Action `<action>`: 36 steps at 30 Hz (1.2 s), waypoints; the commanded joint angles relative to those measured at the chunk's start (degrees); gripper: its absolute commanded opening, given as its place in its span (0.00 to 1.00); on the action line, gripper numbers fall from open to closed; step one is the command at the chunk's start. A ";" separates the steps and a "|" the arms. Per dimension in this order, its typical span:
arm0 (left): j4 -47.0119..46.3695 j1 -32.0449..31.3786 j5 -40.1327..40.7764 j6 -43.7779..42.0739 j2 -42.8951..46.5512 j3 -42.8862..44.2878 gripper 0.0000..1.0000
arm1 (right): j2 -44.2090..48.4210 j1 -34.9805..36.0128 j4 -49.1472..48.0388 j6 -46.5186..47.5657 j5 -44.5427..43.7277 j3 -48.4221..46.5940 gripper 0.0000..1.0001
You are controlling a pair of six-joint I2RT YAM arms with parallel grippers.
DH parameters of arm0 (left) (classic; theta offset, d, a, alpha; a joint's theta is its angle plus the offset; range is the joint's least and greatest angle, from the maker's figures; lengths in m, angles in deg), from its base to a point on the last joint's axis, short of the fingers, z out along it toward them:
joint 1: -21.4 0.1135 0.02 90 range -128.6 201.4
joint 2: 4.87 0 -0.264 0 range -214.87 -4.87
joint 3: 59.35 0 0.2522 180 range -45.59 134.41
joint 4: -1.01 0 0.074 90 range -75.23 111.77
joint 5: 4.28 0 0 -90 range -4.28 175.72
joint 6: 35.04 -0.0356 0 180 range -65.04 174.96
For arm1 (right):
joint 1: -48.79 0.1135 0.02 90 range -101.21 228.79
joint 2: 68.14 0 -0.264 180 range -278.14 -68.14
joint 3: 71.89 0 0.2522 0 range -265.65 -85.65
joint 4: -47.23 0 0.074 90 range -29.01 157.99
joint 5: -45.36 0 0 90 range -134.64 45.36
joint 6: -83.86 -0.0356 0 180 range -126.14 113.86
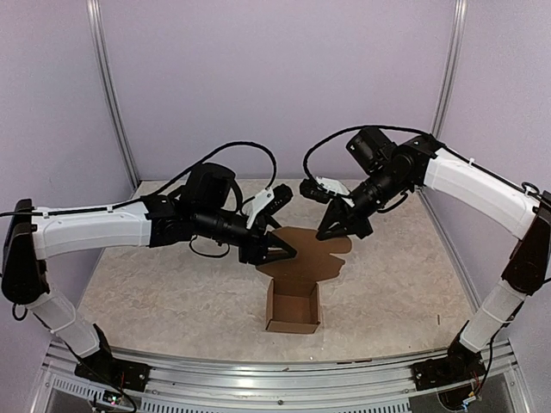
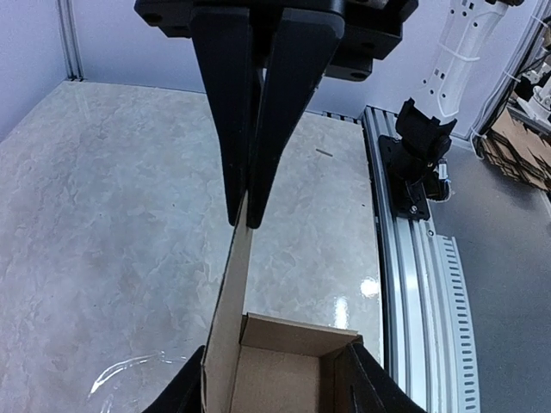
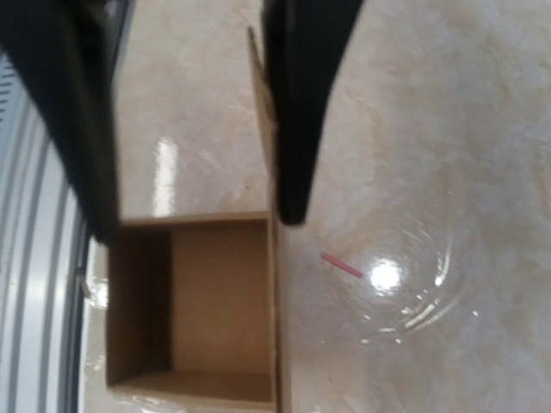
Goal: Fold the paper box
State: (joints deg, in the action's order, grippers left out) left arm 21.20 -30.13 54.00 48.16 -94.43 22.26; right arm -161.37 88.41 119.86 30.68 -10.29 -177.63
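Observation:
The paper box (image 1: 293, 307) stands open-topped on the table, its brown lid flap (image 1: 306, 256) raised behind it. My right gripper (image 1: 331, 232) is shut on the flap's top edge; the left wrist view shows its two fingers (image 2: 244, 219) pinched together on the cardboard (image 2: 231, 292). My left gripper (image 1: 288, 252) is open. Its fingers straddle the flap above the box (image 2: 275, 379), as the right wrist view (image 3: 198, 224) shows, with one finger close against the flap's edge (image 3: 263, 95). The right gripper's own fingers do not show in its wrist view, which looks into the box (image 3: 215, 301).
An aluminium rail (image 1: 275, 370) runs along the near table edge, with the right arm's base (image 2: 413, 163) on it. Purple walls and metal posts (image 1: 112, 95) enclose the back and sides. A small pink stick (image 3: 342, 265) lies on the marbled tabletop beside the box.

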 commanded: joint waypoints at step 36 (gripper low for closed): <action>5.98 2.78 1.63 -4.03 4.35 -0.08 0.57 | 0.02 0.46 1.08 2.23 0.81 0.21 0.00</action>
State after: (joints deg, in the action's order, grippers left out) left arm 28.05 -26.54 60.22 44.59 -90.76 20.76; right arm -161.37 88.43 120.93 33.58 -8.93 -177.46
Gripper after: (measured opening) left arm 0.568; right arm 0.013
